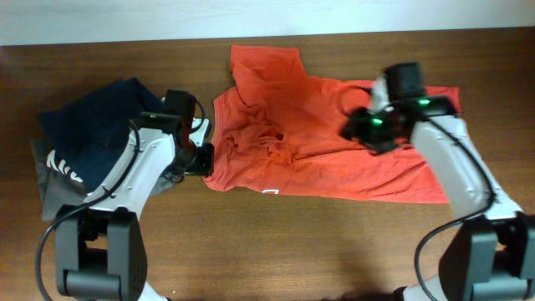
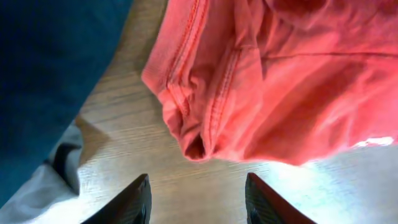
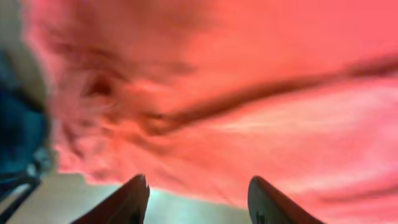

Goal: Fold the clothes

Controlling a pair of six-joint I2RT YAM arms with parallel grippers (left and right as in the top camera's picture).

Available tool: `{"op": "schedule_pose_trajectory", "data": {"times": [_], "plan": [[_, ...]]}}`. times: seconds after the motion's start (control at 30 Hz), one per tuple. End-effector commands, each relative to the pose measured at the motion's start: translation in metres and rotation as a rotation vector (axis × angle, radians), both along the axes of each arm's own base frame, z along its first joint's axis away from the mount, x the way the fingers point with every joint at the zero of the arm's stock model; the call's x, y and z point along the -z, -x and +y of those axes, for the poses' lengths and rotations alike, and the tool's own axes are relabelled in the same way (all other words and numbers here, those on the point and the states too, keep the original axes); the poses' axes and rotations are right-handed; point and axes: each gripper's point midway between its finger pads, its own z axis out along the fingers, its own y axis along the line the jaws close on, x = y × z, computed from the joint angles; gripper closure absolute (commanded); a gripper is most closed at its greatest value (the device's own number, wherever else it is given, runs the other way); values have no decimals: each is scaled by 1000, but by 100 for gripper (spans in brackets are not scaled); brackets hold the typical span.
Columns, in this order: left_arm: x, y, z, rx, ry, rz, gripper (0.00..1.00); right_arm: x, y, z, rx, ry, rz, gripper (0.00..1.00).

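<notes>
Orange-red T-shirt (image 1: 318, 159) lies beside navy garment (image 1: 92, 125) with unreadable white lettering (image 1: 61, 160).

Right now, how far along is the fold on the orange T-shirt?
Barely started. The orange-red T-shirt lies spread on the wooden table, its left side bunched in wrinkles, with no clean fold visible. Nothing is in hand: the left tool stands open off the shirt's left edge, the right tool open above the fabric. Smoothing and all folds remain.
</notes>
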Motion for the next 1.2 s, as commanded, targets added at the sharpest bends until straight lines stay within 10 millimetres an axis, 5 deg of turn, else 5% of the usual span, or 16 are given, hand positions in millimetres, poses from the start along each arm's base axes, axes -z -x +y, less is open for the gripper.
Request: {"op": "schedule_pose_trajectory", "data": {"times": [0.0,0.2,0.37,0.47,0.67,0.8,1.17], "plan": [[28,13,3,34,-18,40,51,4,21,-38,25,31,72,41],[53,8,2,34,-17,30,53,28,72,-93,175,92,293,34],[65,6,3,33,-25,41,76,44,101,-142,356,93,378,28],[67,4,3,33,-25,39,99,54,118,-176,485,105,404,27],[67,5,6,31,-43,41,100,73,158,-233,735,151,451,24],[67,5,6,30,-45,41,99,83,169,-244,788,130,446,24],[67,5,6,30,-45,41,99,102,123,-213,662,-42,228,32]]}}
